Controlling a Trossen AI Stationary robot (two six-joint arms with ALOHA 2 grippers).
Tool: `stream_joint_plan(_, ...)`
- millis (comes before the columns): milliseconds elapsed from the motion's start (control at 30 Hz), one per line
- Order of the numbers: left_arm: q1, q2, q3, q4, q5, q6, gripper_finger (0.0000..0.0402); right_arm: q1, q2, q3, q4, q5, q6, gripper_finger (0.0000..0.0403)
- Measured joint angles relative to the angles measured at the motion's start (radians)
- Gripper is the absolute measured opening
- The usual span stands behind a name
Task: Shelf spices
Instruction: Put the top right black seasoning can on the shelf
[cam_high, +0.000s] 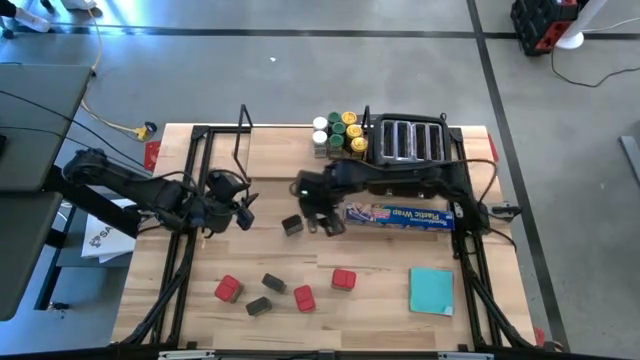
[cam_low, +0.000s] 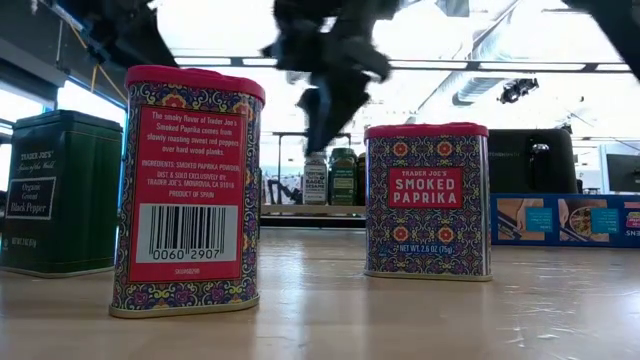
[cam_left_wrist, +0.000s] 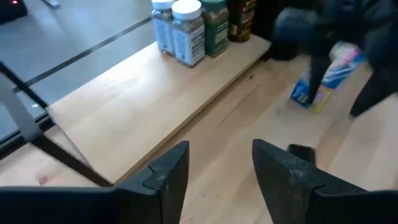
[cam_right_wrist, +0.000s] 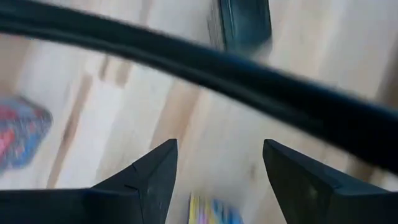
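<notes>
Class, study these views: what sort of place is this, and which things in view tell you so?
Most likely a robotics lab staged as a kitchen counter: a wooden table on a bare grey floor, two arms with the left gripper and right gripper open, plus toaster and smoked paprika tins.

The setting is a robotics lab or test workshop, not a home kitchen. The light-wood table (cam_high: 330, 300) stands on a bare grey concrete floor (cam_high: 300, 80) marked with dark tape lines, with loose cables (cam_high: 110, 122) trailing beside it and a red-and-black equipment case (cam_high: 545, 25) at the room's edge. The low view shows an open industrial ceiling (cam_low: 480, 50) with exposed fittings.
</notes>
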Motion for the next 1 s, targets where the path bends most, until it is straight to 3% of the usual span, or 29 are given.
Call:
stream_joint_plan(167, -0.01, 0.007, -0.111, 0.147, -0.048, -0.089, 0.0174, 0.006, -0.281, -0.368, 0.172, 0.109, 0.125, 0.0231)
stream_joint_plan(300, -0.004, 0.042, -0.215, 0.395, 0.079, -0.03, 0.0174, 0.052, -0.493, -0.646, 0.382, 0.2, 0.295, 0.0231)
stream_joint_plan(467, 0.008, 0.107, -0.261, 0.664, 0.256, 0.12, 0.0174, 0.154, -0.696, -0.957, 0.771, 0.323, 0.453, 0.0231)
stream_joint_plan(533, 0.002, 0.139, -0.252, 0.715, 0.284, 0.211, 0.0174, 0.197, -0.726, -1.065, 0.975, 0.384, 0.464, 0.0231)
stream_joint_plan(667, -0.01, 0.222, -0.2, 0.731, 0.239, 0.377, 0.0174, 0.265, -0.713, -1.202, 1.291, 0.456, 0.441, 0.0231)
stream_joint_plan(833, 0.007, 0.302, -0.164, 0.79, 0.233, 0.466, 0.0174, 0.293, -0.67, -1.238, 1.357, 0.557, 0.479, 0.0231)
stream_joint_plan(1000, 0.04, 0.335, -0.132, 0.811, 0.274, 0.465, 0.018, 0.293, -0.649, -1.239, 1.358, 0.567, 0.509, 0.0231)
